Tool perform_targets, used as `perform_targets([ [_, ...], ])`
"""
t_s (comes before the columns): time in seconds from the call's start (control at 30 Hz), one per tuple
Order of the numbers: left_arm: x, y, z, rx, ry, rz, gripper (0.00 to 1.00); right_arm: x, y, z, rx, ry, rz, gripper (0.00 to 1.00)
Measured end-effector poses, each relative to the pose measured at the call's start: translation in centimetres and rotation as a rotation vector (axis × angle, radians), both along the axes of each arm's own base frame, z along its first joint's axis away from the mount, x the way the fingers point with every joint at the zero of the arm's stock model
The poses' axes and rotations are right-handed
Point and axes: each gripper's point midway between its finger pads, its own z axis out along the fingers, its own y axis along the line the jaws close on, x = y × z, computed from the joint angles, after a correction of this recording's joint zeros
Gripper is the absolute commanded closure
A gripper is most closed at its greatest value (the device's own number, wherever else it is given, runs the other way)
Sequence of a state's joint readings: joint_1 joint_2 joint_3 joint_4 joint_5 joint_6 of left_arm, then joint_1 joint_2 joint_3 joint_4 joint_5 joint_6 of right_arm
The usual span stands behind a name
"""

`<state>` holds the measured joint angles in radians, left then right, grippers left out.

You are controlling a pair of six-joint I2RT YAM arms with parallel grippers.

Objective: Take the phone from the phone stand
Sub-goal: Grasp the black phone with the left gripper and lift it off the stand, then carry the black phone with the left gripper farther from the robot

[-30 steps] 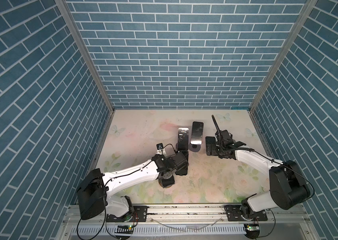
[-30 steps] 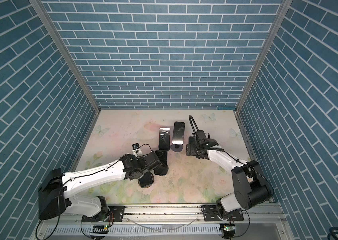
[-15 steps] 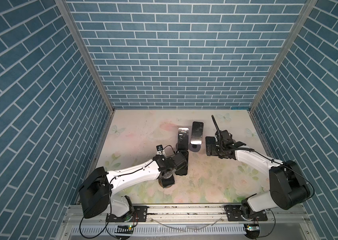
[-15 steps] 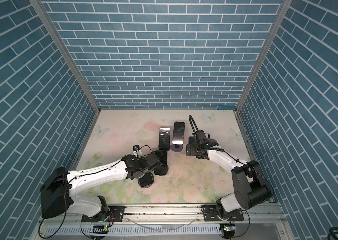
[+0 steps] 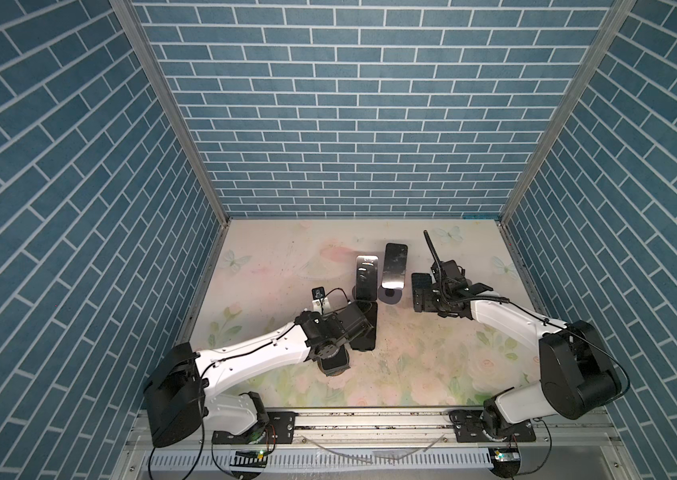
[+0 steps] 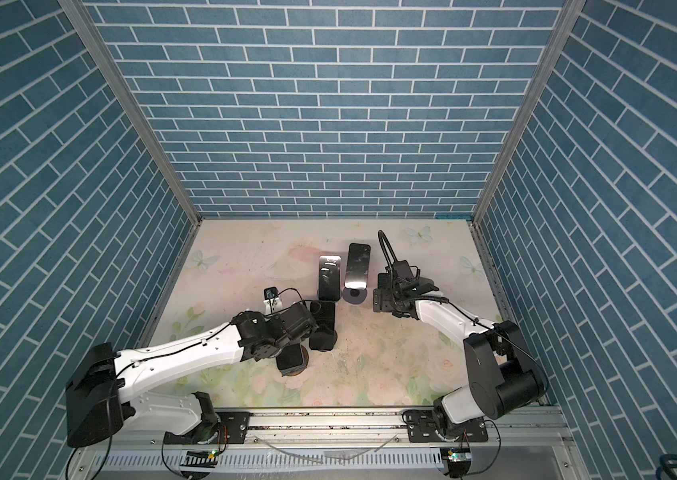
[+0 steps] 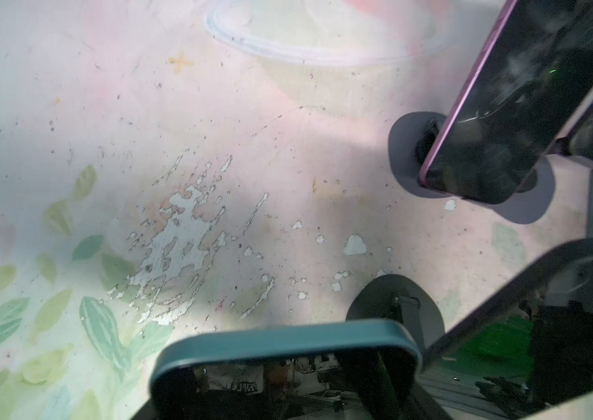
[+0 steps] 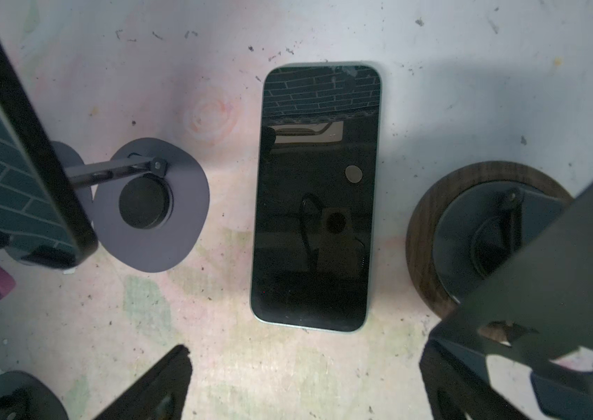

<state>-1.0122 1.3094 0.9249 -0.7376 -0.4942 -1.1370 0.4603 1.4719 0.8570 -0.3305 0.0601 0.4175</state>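
Top view — phone (image 5: 366, 330) long axis front-to-back

A robot test cell in a lab is indicated: a bay is enclosed on three sides by blue brick-patterned panels (image 5: 349, 124) held in aluminium posts (image 5: 174, 116), a worn floral tabletop (image 5: 411, 365) is laid inside, and two white arms (image 5: 253, 357) are bolted to a metal rail (image 5: 370, 419).

The left arm (image 5: 253, 357) and right arm (image 5: 507, 320) have smooth white shells joined by bulky black housings, with a thin black cable (image 5: 527, 311) running along each. Both stand on black screwed base plates (image 5: 469, 434); the right gripper (image 5: 422, 293) is black and blocky.
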Motion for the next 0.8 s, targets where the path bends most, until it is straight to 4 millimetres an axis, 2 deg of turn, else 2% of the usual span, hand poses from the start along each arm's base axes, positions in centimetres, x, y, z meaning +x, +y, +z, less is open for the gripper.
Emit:
perform_targets([
  [0.23,0.9,0.2,3.2,0.041,-0.101,-0.1,0.39,-0.2,-0.1,-0.1,-0.005,0.008,0.0,0.01],
  [0.33,1.7,1.0,5.0,0.068,-0.143,-0.111,0.39,-0.3,-0.2,-0.2,-0.008,0.012,-0.001,0.01],
  [0.5,3.3,4.9,7.6,0.089,-0.204,-0.044,0.39,-0.4,-0.3,-0.3,-0.014,0.018,-0.002,0.01],
  [0.63,3.7,8.1,9.4,0.081,-0.255,0.014,0.39,-0.5,-0.3,-0.3,-0.016,0.023,-0.003,0.01],
  [0.7,3.8,9.7,9.8,0.087,-0.271,0.046,0.4,-0.5,-0.3,-0.3,-0.017,0.024,-0.002,0.01],
  [0.8,4.1,11.7,9.4,0.105,-0.266,0.09,0.39,-0.5,-0.4,-0.4,-0.017,0.025,-0.002,0.01],
])
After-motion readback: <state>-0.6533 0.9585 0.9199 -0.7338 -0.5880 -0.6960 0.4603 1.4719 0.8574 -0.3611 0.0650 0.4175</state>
